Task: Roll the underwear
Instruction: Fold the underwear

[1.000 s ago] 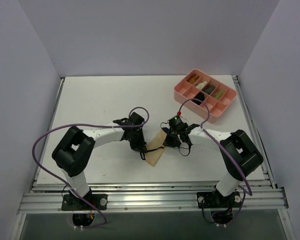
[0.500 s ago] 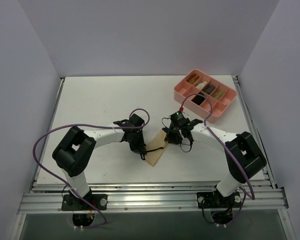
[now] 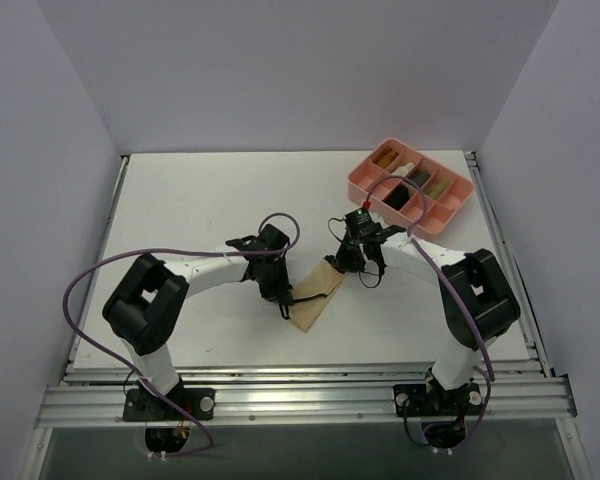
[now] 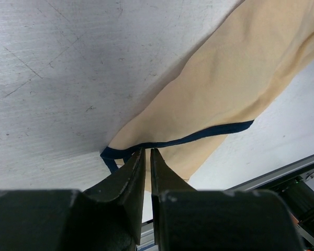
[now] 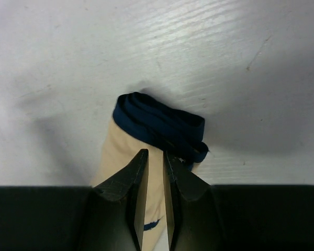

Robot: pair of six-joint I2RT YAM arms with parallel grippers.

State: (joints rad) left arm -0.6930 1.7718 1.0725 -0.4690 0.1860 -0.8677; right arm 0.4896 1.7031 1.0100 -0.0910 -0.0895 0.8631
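The underwear (image 3: 315,297) is a tan cloth with dark trim, lying flat on the table between my two arms. My left gripper (image 3: 286,303) is at its near-left edge. In the left wrist view the underwear (image 4: 225,89) stretches away, and the left gripper (image 4: 147,151) has its jaws pinched together on the dark trim. My right gripper (image 3: 340,265) is at the cloth's far-right end. In the right wrist view the right gripper (image 5: 155,152) is closed to a narrow slit over the tan cloth (image 5: 120,151), just short of the bunched dark waistband (image 5: 162,125).
A pink divided tray (image 3: 453,213) with dark and cream rolled cloths stands at the back right, close behind the right arm. Purple cables loop over both arms. White walls enclose the table on three sides, and an aluminium rail runs along the near edge.
My right gripper has moved away from me toward the tray, and the cloth's far end has stretched out with it. The left gripper has stayed at the near edge.
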